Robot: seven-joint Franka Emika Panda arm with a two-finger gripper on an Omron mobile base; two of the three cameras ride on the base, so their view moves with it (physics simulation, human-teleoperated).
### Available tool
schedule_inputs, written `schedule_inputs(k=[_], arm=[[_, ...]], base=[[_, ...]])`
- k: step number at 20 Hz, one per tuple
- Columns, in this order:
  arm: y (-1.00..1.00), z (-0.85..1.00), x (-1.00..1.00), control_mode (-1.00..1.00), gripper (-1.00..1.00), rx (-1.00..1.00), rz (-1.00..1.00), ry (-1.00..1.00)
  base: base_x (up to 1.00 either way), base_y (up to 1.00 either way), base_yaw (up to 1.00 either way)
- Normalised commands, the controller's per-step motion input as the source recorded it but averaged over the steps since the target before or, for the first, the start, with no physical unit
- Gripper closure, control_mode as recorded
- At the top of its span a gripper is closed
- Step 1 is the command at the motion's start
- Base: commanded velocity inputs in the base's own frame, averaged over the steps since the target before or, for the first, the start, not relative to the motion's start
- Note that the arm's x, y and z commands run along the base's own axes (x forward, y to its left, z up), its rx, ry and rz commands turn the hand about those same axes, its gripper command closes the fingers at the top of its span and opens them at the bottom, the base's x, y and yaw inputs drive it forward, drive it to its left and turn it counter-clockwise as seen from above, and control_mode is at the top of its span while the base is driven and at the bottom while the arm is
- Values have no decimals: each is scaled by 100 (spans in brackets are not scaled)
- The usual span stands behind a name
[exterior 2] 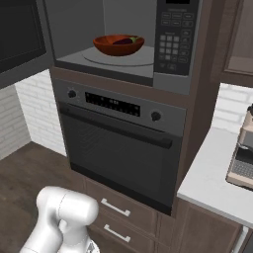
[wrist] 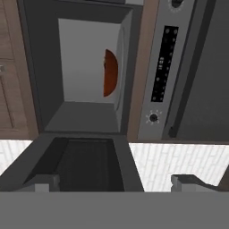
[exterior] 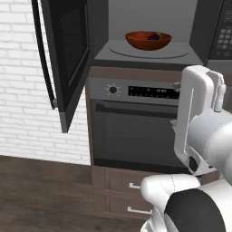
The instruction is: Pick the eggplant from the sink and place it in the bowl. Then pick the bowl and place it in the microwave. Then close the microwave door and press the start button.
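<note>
The reddish-brown bowl point(exterior: 140, 41) point(exterior 2: 109, 47) rests on the glass turntable inside the microwave point(exterior: 105, 53) point(exterior 2: 69, 58). A small dark purple eggplant point(exterior: 155, 36) point(exterior 2: 126, 41) lies in the bowl. The microwave door point(exterior: 68, 59) point(exterior 2: 20, 34) is swung wide open to the left. The keypad panel point(exterior 2: 173, 44) point(exterior: 224, 41) sits right of the cavity. In the rolled hand view the bowl point(wrist: 110, 73) shows edge-on in the cavity, with the open door point(wrist: 85, 165) close in front. My gripper point(wrist: 116, 183) is open and empty, well back from the bowl. The sink is out of view.
Below the microwave is a larger oven point(exterior: 136, 127) point(exterior 2: 118, 143) with knobs and a horizontal bar handle, and drawers under it. A white counter point(exterior 2: 212, 173) with a coffee machine point(exterior 2: 243, 158) lies to the right. A white brick wall point(exterior: 22, 90) stands left.
</note>
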Motion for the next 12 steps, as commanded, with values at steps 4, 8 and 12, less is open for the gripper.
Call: schedule_inputs(k=[4,8,12], arm=[[70,0,-6,-100,-100,0,0,-1],[75,0,-10,-100,-100,0,0,-3],[68,-6,-18,-100,-100,1,0,-5]], base=[[0,0,0],[0,0,0],[0,0,0]])
